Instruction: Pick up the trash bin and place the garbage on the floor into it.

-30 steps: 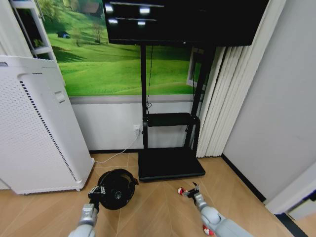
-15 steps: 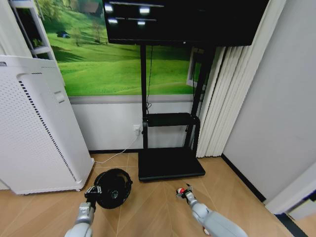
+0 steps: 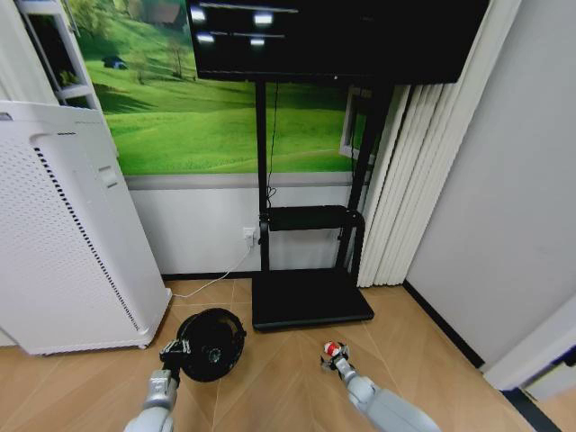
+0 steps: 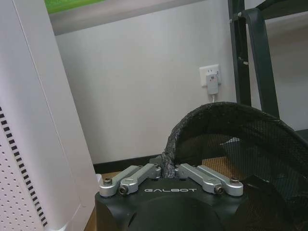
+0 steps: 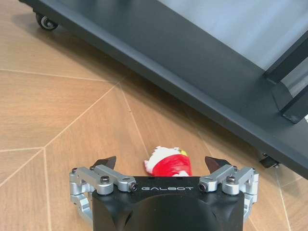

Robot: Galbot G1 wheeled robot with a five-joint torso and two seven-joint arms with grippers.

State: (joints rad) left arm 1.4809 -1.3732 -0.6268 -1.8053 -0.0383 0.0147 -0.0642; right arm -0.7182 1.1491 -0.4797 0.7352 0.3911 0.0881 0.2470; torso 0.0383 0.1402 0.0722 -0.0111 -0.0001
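Note:
The trash bin (image 3: 212,343), a small black mesh basket, is held off the wooden floor at the lower left, its opening tipped toward me. My left gripper (image 3: 173,353) is shut on its rim; the left wrist view shows the fingers (image 4: 144,173) pinching the mesh rim of the trash bin (image 4: 231,139). A red-and-white piece of garbage (image 3: 333,349) lies on the floor in front of the TV stand base. My right gripper (image 3: 336,360) is low over it, open, and the right wrist view shows the garbage (image 5: 167,162) between the spread fingertips (image 5: 106,162).
A tall white perforated appliance (image 3: 63,234) stands at the left, close to the bin. The black TV stand base (image 3: 310,297) on castors sits just beyond the garbage. Curtains (image 3: 405,180) and a grey wall close off the right.
My right gripper has come down and slightly left over the red-and-white piece. The bin in my left gripper has shifted slightly.

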